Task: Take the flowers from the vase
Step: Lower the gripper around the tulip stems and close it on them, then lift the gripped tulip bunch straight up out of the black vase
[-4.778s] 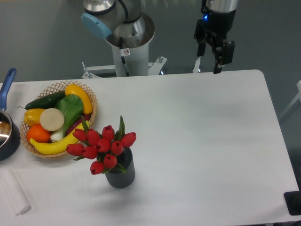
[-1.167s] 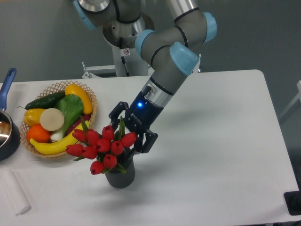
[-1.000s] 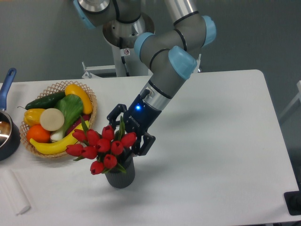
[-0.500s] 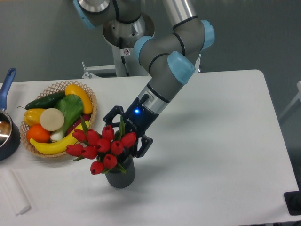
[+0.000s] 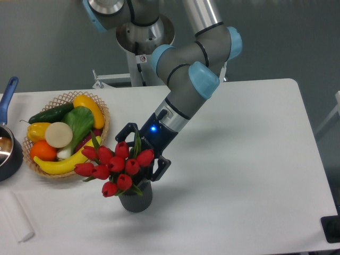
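Taking the vase (image 5: 136, 197) as the landmark: far to its left, at the table's (image 5: 239, 159) edge, sits a dark pot (image 5: 7, 151) with a blue handle, something brownish showing inside it, and below that pot a white folded cloth-like object (image 5: 16, 217) lies at the table's near left corner. Closer to the vase, up and to its left, a woven basket (image 5: 101, 114) holds a dark green cucumber, a yellow pepper, an orange fruit, a pale round item, a leafy green vegetable, a yellow squash and a banana along its near rim. The vase itself is small, dark grey and cylindrical with vertical ribs, standing upright on the white table, and the flowers (image 5: 114, 166) sit in it: a tight bunch of red tulip buds with a few green leaves poking up, the heads spreading out above and to the left of the vase mouth so that they overlap the basket's near edge in view. Just above and to the right of the vase, the gripper (image 5: 142, 150) reaches down behind the bouquet, its dark fingers spread wide on either side of the upper buds, one at the top left of the bunch and one at its right; whether they touch the flowers cannot be told. A blue light glows on the wrist.
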You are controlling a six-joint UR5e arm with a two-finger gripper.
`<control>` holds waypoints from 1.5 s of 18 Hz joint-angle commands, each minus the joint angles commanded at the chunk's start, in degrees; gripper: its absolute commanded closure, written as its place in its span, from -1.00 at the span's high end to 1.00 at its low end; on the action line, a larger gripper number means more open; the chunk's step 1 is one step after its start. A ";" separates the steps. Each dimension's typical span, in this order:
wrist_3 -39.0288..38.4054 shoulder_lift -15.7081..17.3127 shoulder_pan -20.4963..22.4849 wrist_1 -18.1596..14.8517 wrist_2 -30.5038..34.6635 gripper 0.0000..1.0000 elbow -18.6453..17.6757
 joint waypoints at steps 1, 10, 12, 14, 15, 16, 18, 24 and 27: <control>0.00 0.09 0.00 -0.09 0.00 0.33 0.09; -2.98 0.79 0.26 -0.09 0.09 -0.37 0.35; -3.08 0.79 0.35 -0.09 0.00 -0.37 0.35; -3.34 0.88 0.61 -0.09 0.00 -0.37 0.44; -3.77 0.88 0.62 -0.09 -0.09 -0.37 0.61; -4.39 0.97 0.70 -0.17 -0.26 -0.37 0.88; -5.97 1.40 0.88 -0.17 -1.31 -0.37 1.75; -15.10 2.63 1.93 -0.17 -4.39 -0.36 5.53; -19.14 3.60 2.99 -0.17 -5.97 -0.36 6.94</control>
